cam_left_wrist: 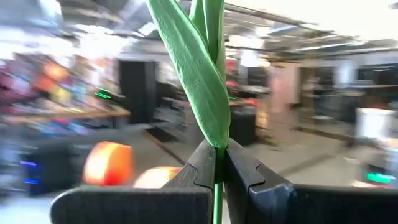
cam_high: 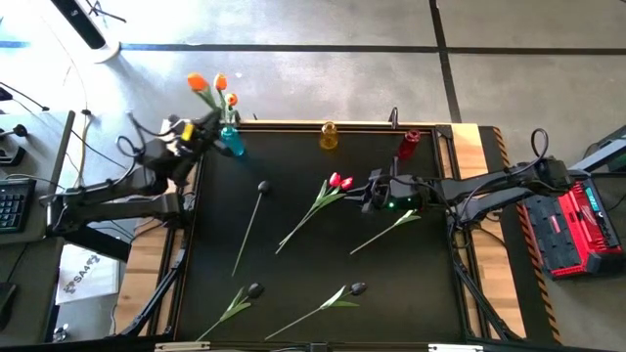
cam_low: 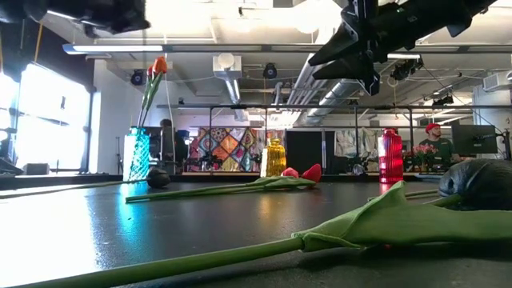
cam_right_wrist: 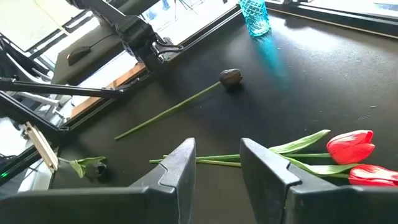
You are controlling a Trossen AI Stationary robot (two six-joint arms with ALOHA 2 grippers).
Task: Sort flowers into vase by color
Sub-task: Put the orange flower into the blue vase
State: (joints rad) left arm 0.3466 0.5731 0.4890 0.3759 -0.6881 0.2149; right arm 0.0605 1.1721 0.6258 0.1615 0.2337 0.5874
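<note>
Stem pinched in left end effector; red tulips nr right end effector.

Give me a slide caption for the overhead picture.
Left claw holds an orange tulip at the blue vase; right claw hovers open by two red tulips.
</note>
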